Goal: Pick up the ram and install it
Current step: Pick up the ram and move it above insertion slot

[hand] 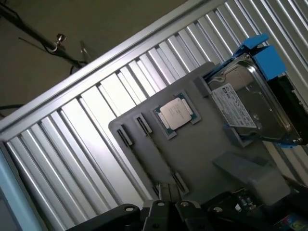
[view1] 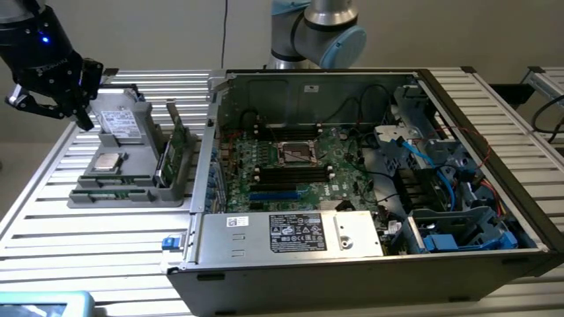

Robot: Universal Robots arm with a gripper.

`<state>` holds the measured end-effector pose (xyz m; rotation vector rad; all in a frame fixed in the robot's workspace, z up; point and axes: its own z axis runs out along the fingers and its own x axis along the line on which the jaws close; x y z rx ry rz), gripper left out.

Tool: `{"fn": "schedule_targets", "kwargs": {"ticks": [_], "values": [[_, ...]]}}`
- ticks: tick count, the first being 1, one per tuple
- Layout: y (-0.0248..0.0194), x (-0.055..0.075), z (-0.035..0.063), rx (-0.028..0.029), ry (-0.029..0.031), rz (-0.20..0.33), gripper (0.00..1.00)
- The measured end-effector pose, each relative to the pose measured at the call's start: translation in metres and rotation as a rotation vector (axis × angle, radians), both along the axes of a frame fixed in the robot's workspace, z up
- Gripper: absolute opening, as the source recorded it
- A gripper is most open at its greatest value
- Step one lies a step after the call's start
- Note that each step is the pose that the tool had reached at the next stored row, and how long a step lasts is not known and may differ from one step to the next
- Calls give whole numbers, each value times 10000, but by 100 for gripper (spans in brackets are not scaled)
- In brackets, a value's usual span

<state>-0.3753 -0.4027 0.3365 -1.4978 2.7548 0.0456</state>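
Hovering over the edge of the parts tray (view1: pixel 132 177), end effector (view1: pixel 84 119) (fingers together, holding nothing); open room all around

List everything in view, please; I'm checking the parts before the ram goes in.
ram: two, green, tray's near edge
processor: one, silver, tray's middle
hard drive: one, silver in blue carrier, beside the processor
expansion cards: seemingly two, green, upright, tray's case side
tray: one, grey, exterior view's left
computer case: one, black, open, centre
table: one, silver slats, underneath
arm: one, grey and pale blue, behind the case
gripper: one, black, shut, raised near the tray
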Motion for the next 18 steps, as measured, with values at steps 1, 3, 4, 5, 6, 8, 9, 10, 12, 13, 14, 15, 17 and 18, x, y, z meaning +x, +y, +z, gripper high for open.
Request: {"fn": "schedule_targets", "kwargs": {"ticks": [1, 3, 4, 5, 6, 8, 9, 10, 12, 13, 14, 15, 17, 18], "values": [[0, 0, -1, -3, 0, 181, 11], [-1, 0, -3, -11, 0, 553, 11], [-1, 1, -5, -15, -1, 737, 11], [-1, 1, -6, -19, -1, 918, 11], [0, 0, -7, -23, -1, 1097, 11], [0, 0, -9, -33, -1, 1457, 11], [0, 0, -10, -38, -1, 1635, 11], [0, 0, -10, -44, -1, 1822, 11], [0, 0, -12, -56, -1, 2180, 11], [0, 0, -13, -64, -1, 2367, 11], [0, 0, -13, -74, 1, 2545, 11], [0, 0, -14, -83, 1, 2726, 11], [0, 0, -15, -110, 2, 3091, 11], [0, 0, -16, -125, 3, 3271, 11]]}}
